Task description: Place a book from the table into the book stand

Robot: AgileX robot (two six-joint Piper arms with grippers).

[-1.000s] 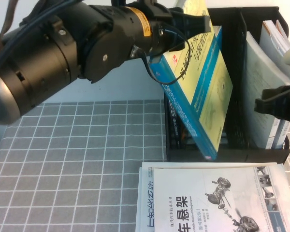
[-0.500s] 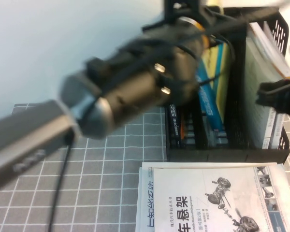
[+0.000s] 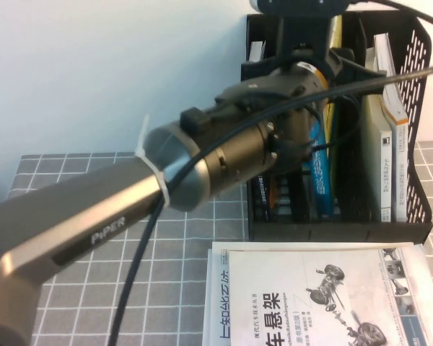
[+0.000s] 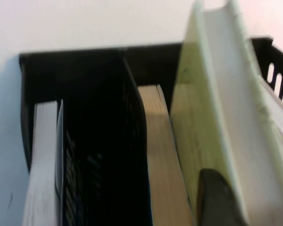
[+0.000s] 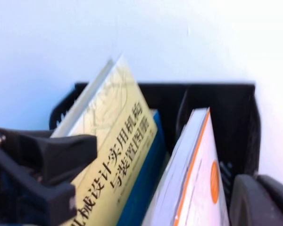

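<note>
The book stands nearly upright in the middle compartment of the black book stand, blue spine facing me. Its pale yellow-green cover shows in the left wrist view and, with its title, in the right wrist view. My left gripper is above the stand, shut on the book's top; one dark finger presses on the cover. The left gripper also shows in the right wrist view. My right gripper is near the stand's right compartment and is out of the high view.
A white book with a car-chassis picture lies on the grid-cloth table in front of the stand. White and orange-edged books fill the right compartment. One book stands in the left one. My left arm crosses the table.
The left arm has moved down and over the stand, and the book has gone from leaning left to nearly upright in the middle compartment. The right gripper has left the high view.
</note>
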